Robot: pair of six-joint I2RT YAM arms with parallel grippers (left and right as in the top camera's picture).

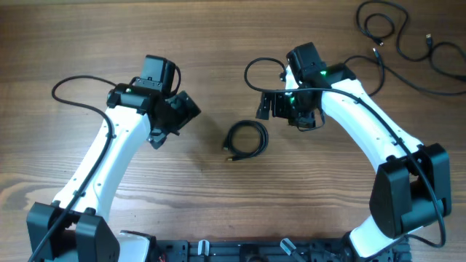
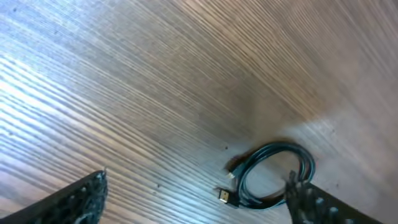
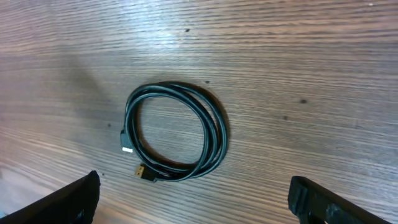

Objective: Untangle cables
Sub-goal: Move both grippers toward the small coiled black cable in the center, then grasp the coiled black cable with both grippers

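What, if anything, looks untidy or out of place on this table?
The loose cables in the far right corner sprawl in overlapping curves. The coiled cable in the middle, by contrast, lies in a neat ring. Nothing looks damaged or spilled.

**Q:** Specify the arm finish.

**A:** The left arm's glossy white rounded link (image 1: 102,156) and the right arm's glossy white rounded link (image 1: 371,124) join at matte black joint housings (image 1: 411,193).

**Q:** Wiring and indicators?

**A:** A thick black wire (image 1: 54,92) runs along each arm. A green indicator light (image 1: 320,71) glows at the right wrist. The left black claw (image 1: 175,125) and right black claw (image 1: 271,108) carry rough-textured black fingers (image 2: 78,199).
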